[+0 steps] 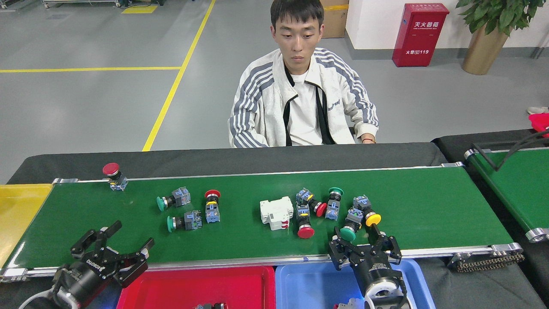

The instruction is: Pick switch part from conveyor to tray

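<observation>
Right gripper (pixel 359 235): fingers (pixel 338 237) spread wide, holding nothing; it hangs over the near edge of the conveyor, with the green-capped switch (pixel 350 226) between and just past the fingertips. Whether a finger touches that switch cannot be told.
Left gripper (pixel 112 240): fingers (pixel 92 237) spread apart, empty, over the near left part of the belt, well apart from any switch.
Conveyor (pixel 429 206): long green belt with silver rails, running left to right across the black surface (pixel 240 158).
Switches on the belt: nine, all lying on the green.
Red-capped: four, namely one alone at the far left rail (pixel 112 173), one in the left group (pixel 212 205), and two in the right group (pixel 305 222) (pixel 312 202).
Green-capped: four, namely two in the left group (pixel 173 199) (pixel 185 221), one at the back of the right group (pixel 333 200), and the one by the right gripper.
Yellow-capped: one (pixel 366 210), just beside the green one at the right gripper.
White breaker block (pixel 276 212): one, between the two groups, touching or nearly touching a red switch.
Trays: three, being red (pixel 240 285) and blue (pixel 313 285) side by side below the belt, and yellow (pixel 17 210) at the left end.
Tray contents: a dark part at the bottom edge of the red one and a white part in the blue one, both mostly cut off.
Second belt (pixel 519 184): one, at the right, crossed by a black cable (pixel 510 150).
Person (pixel 302 94): one, seated behind the surface in a white striped jacket.
</observation>
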